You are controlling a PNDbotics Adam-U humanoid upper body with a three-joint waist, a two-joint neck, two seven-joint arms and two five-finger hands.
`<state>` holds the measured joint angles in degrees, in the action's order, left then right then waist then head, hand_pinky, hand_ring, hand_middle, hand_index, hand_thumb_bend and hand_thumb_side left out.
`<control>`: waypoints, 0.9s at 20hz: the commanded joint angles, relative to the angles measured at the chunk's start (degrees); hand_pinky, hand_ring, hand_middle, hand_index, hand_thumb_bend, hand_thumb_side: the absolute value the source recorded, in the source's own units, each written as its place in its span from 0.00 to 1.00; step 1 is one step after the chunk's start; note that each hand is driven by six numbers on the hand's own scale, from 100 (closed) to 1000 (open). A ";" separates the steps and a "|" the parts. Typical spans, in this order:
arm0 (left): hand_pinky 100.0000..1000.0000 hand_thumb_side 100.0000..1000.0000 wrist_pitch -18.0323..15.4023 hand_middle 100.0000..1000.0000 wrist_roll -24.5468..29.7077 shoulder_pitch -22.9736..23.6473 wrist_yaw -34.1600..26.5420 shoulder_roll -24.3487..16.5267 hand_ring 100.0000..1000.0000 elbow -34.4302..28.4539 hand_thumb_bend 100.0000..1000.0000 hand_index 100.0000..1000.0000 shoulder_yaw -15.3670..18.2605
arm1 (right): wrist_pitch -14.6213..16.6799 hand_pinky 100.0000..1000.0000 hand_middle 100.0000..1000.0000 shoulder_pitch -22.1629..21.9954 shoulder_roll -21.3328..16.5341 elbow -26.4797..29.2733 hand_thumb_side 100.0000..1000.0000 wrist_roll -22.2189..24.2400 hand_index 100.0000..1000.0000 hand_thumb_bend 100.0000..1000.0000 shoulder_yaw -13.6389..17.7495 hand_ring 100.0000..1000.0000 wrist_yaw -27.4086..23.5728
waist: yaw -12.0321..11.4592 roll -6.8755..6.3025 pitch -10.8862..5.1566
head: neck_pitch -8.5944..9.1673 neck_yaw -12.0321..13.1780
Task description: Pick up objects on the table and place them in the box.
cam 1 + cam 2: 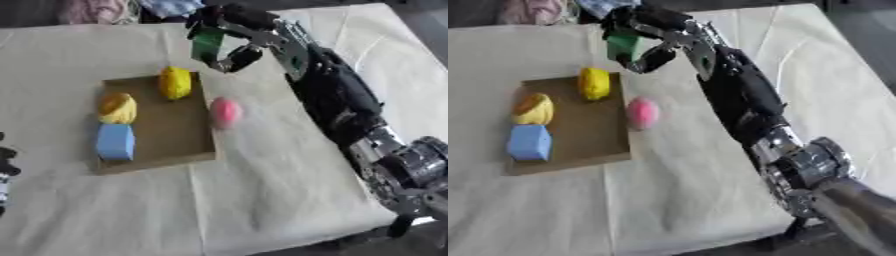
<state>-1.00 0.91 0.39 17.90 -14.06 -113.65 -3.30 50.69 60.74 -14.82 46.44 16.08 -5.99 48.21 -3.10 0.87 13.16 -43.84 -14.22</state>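
Fingers (229, 61) and thumb of the right hand (229, 36) are curled round a green block (207, 43), which hangs clear of the desk near its far edge, just beyond the far right corner of the box. No writing or label can be read on the block or on anything else. The right arm (337, 97) reaches in from the near right corner, black along the forearm with silver joints lower down. The box (171, 127) is a shallow brown cardboard tray lying left of the desk's middle. Inside it, a yellow rounded object (175, 82) sits at the far edge, a yellow and orange object (118, 108) lies against the left wall, and a light blue cube (115, 141) sits just nearer along that same wall, touching or almost touching it. A pink rounded object (225, 112) lies on the desk just outside the box's right wall. At the left edge of the left eye view a dark sliver of the left hand (5, 167) shows; whether its fingers are open I cannot tell. A cream cloth (262, 200) with fold creases covers the desk, and bundled fabric (96, 10) lies past its far edge.
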 commanded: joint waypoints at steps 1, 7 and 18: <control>0.71 0.63 -0.07 0.55 -0.11 -0.57 0.18 -0.37 0.48 -0.94 0.00 0.81 0.40 | 1.24 0.63 0.80 0.33 -0.09 5.12 0.11 5.99 0.71 0.00 -4.54 0.53 -6.57 | 0.11 0.66 -0.50 | 0.10 0.01; 0.71 0.63 -0.15 0.55 0.01 -0.70 0.14 -0.43 0.48 -0.94 0.00 0.81 0.27 | 1.27 0.65 0.82 -0.28 0.88 8.97 0.13 15.11 0.75 0.00 -7.42 0.56 -14.34 | -0.33 0.81 -0.44 | 0.08 -0.58; 0.71 0.64 0.13 0.55 0.03 -0.77 0.11 -0.43 0.48 -0.94 0.00 0.81 0.44 | 1.27 0.73 0.86 -3.80 4.08 11.06 0.17 24.77 0.83 0.00 -16.42 0.68 -13.28 | -0.21 1.28 -0.50 | -0.07 -0.42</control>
<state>-0.96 0.94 -0.03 17.92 -14.06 -113.65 -3.30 39.52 55.99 -10.27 56.06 27.41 -22.33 35.05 -3.30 1.54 13.16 -43.84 -14.71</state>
